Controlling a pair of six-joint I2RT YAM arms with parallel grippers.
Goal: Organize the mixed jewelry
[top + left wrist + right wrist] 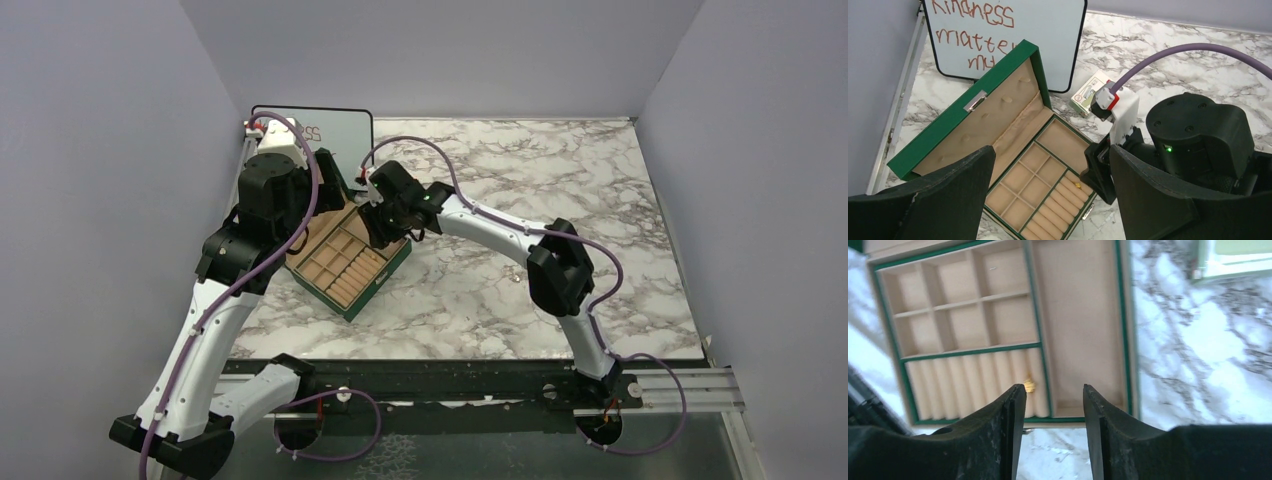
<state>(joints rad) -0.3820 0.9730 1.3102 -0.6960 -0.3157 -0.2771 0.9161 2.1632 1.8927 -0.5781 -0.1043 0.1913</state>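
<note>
1. The green box (pixel 973 116) stands open on the marble table (pixel 560 180), with its lid tipped back toward the whiteboard (pixel 1048 30). A small white-and-green carton (pixel 1088 95) lies just beside the box, at the foot of the board.
2. One gold piece (pixel 1029 385) sits on the ring-roll rows, on the roll next to the long compartment. That one looks sorted.
3. The square cells and the long compartment look bare. A pale fleck (pixel 993 268) in one square cell may be a silver bit or only a mark; it is too small to tell.
4. A small shiny piece shows on the open marble to the right of the box. The arms hide part of the area around the box, so I can't say what else is left.
5. The right gripper (pixel 1054 390) hovers over the ring-roll end, jaws parted with nothing between them.
6. The left gripper (pixel 1052 150) hangs above the lid side of the box, spread wide and empty.
7. Judgement: the task is at an early stage, with one piece placed and most of the sorting apparently ahead.
</note>
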